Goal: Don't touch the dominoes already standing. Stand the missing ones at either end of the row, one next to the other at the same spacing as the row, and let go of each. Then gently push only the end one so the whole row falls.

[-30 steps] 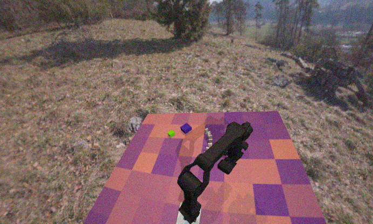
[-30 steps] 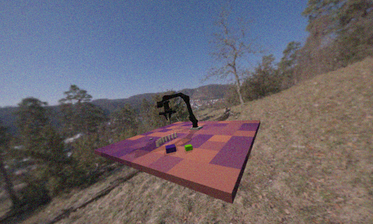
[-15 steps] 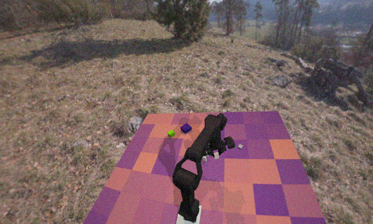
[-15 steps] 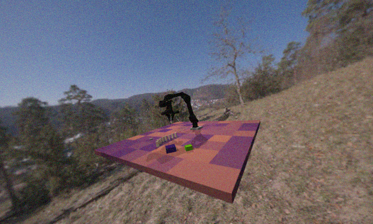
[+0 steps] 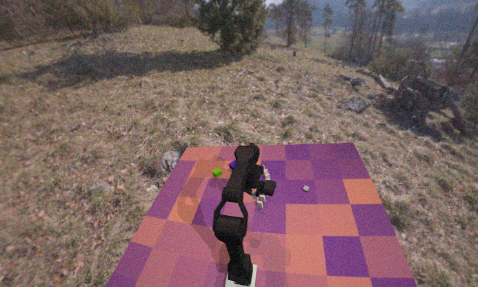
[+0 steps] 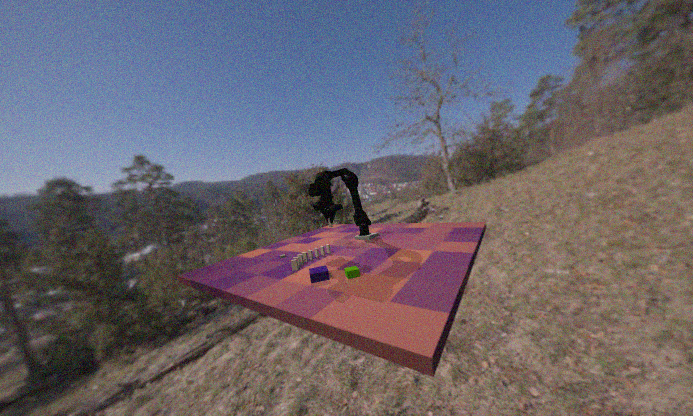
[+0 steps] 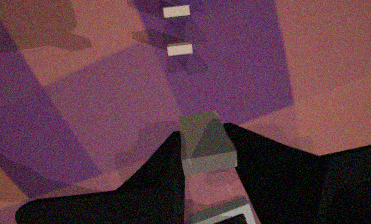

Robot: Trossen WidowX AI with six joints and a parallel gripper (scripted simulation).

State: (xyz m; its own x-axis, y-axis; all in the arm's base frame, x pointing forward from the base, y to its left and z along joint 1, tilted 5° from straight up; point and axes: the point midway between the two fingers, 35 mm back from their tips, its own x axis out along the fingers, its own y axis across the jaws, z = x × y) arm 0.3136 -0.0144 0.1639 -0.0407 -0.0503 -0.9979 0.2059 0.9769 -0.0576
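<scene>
A curved row of cream dominoes (image 5: 260, 204) (image 6: 310, 254) stands on the checkered table; the arm hides its middle in the top view. Two standing dominoes of the row show from above in the wrist view, one nearer (image 7: 180, 49) and one farther (image 7: 176, 11). My gripper (image 7: 202, 134) (image 6: 331, 221) is shut on a domino (image 7: 209, 162) and holds it above the table, beyond the near end of the row. Another domino (image 5: 305, 187) (image 6: 282, 255) lies flat to the right of the row in the top view.
A dark blue block (image 5: 232, 164) (image 6: 319, 274) and a green block (image 5: 216, 172) (image 6: 351, 272) lie left of the row in the top view. The arm's pale base (image 5: 254, 272) (image 6: 367, 236) stands on the table (image 5: 305, 221) (image 6: 390, 320). Arm shadows cross the surface.
</scene>
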